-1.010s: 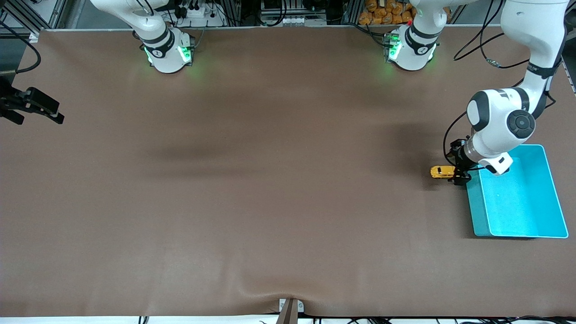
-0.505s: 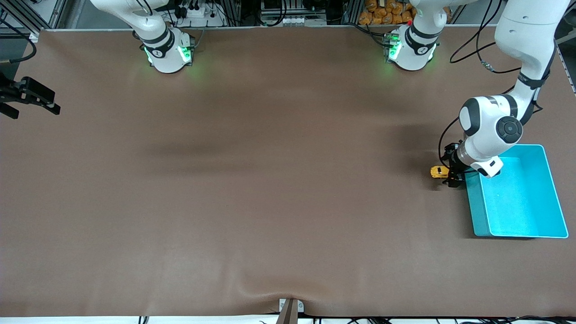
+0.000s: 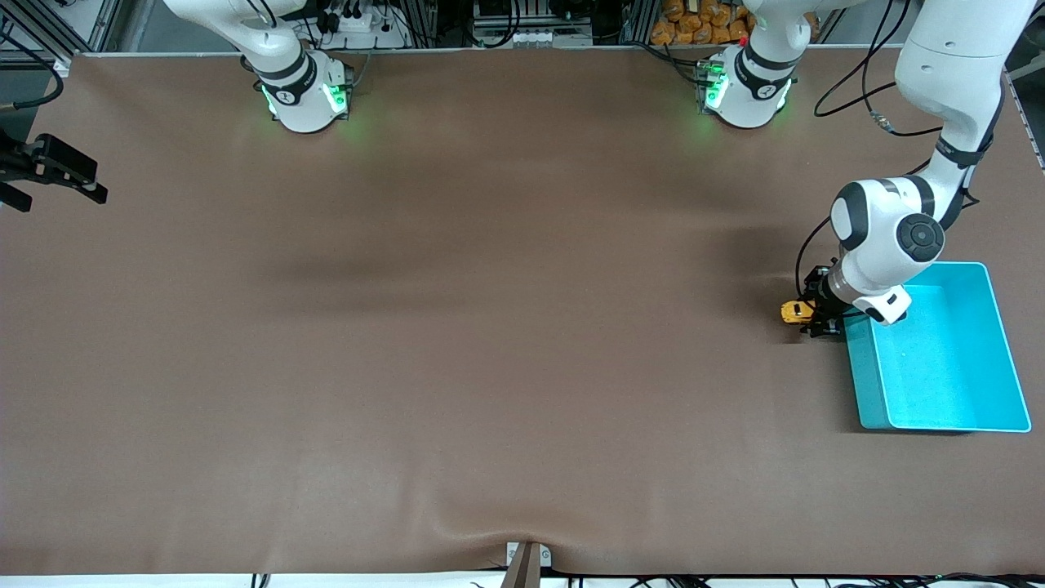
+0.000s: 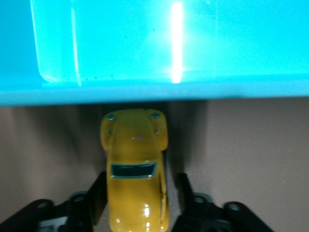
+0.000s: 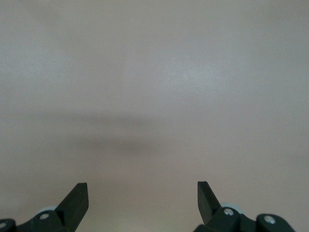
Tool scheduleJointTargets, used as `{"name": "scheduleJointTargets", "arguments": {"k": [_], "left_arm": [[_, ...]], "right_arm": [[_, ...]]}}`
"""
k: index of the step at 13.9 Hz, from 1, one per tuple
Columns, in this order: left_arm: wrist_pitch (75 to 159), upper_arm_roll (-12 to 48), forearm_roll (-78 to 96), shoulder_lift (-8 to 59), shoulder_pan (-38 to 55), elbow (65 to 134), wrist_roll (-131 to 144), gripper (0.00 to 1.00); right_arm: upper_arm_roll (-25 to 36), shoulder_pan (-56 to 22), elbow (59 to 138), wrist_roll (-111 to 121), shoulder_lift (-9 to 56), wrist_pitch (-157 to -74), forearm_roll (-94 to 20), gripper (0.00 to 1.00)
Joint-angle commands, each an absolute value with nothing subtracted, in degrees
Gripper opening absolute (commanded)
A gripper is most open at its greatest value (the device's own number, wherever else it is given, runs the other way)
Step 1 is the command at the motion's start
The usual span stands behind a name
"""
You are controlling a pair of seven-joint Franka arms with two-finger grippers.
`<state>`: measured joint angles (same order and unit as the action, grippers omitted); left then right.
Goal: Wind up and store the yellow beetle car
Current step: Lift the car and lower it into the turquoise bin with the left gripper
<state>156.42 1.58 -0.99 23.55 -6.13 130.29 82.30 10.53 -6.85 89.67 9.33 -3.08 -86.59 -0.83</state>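
Elbow raised and forearm bent steeply down, the left arm is reached to the table just beside the turquoise bin (image 3: 939, 359), at the left arm's end of the table. Its left gripper (image 3: 819, 317) is set low over the yellow beetle car (image 3: 792, 311), and the fingers (image 4: 96, 198) are seen flanking the car's rear half, closing in on its sides. The car rests on the brown table (image 3: 490, 327), just outside the bin wall. Its long axis is laid along the table's length, with the rounded bonnet pointed at the bin wall (image 4: 154, 92) and nearly touching it. The right gripper (image 3: 49, 171) is held waiting over the right arm's end of the table, fingers spread wide and nothing between them.
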Motion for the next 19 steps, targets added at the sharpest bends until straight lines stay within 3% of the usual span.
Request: {"name": "scheduleJointTargets", "arguments": {"k": [1,8,11,19], "left_arm": [[155.84,1.93,-2.64,20.05,-5.37,130.08,83.85,0.00],[135.37,3.51,-11.25,12.41,-1.67,122.09,79.74,0.00],[131.32,3.34,-10.81,11.95,-3.16,117.09,70.34,0.00],[130.52,3.34,-10.28,13.53,-10.89,112.33,39.42,0.00]], "right_arm": [[10.46,-6.94,89.47,9.76,-3.25,-85.87,-0.09,1.00],[10.55,-6.50,88.51,9.84,-3.25,-85.61,0.00,1.00],[10.63,-6.42,87.89,10.02,-3.25,-84.99,0.00,1.00],[12.30,-6.42,87.36,10.28,-3.25,-84.47,0.18,1.00]]}}
